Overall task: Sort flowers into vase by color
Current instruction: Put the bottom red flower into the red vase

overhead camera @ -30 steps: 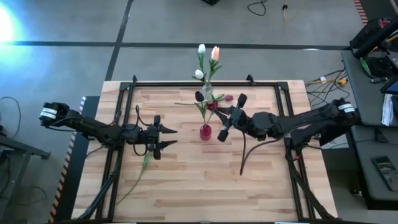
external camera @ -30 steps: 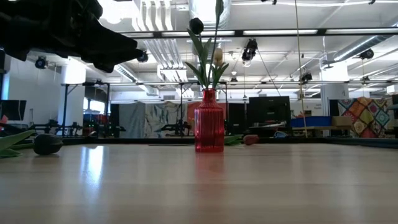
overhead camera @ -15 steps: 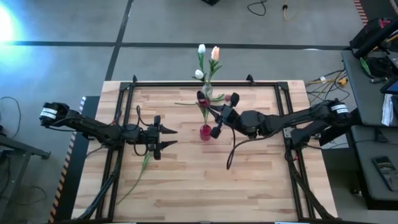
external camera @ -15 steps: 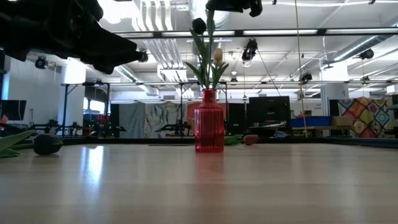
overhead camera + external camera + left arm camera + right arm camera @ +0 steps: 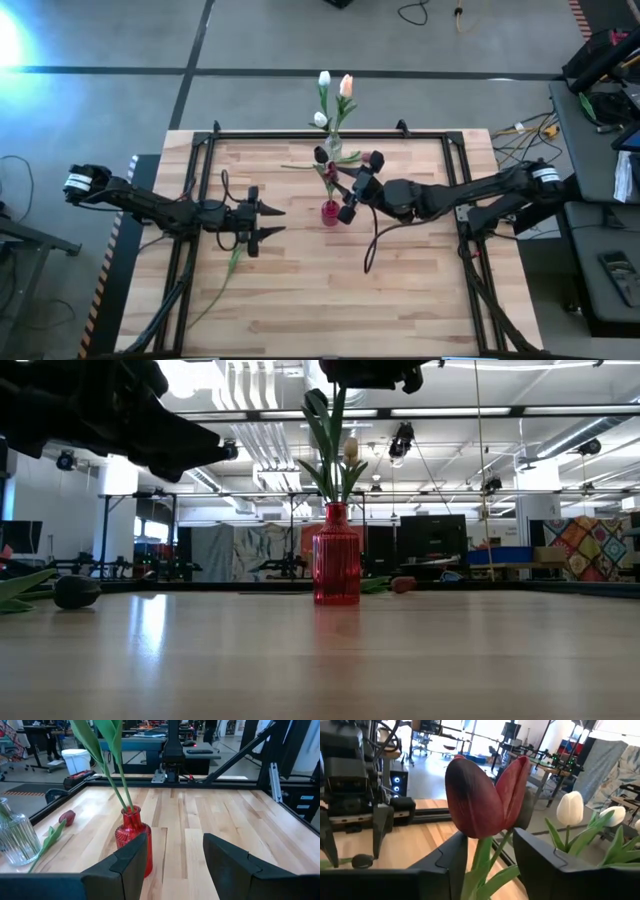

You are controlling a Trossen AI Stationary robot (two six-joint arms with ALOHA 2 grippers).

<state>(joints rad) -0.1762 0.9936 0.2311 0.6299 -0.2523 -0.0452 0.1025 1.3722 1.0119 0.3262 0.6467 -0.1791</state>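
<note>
A red vase stands mid-table and holds dark maroon tulips on green stems. My right gripper hovers level just above and to the right of the vase. It is open, with a tulip stem standing between its fingers below the heads. Behind it a clear vase holds white and peach tulips. My left gripper waits open to the left of the red vase, with nothing between its fingers. My right gripper has the dark tulip's stem between its open fingers, just under the head, and comes at it level from the table's right. The stem runs close along one finger; I cannot tell whether it touches.
One flower lies on the table by my left arm, its stem running toward the near left corner. Another lies by the clear vase, a maroon head on the wood. A black frame borders the table.
My right gripper has gone toward the table's left edge and a little down, coming in over the red vase with the dark tulip.
</note>
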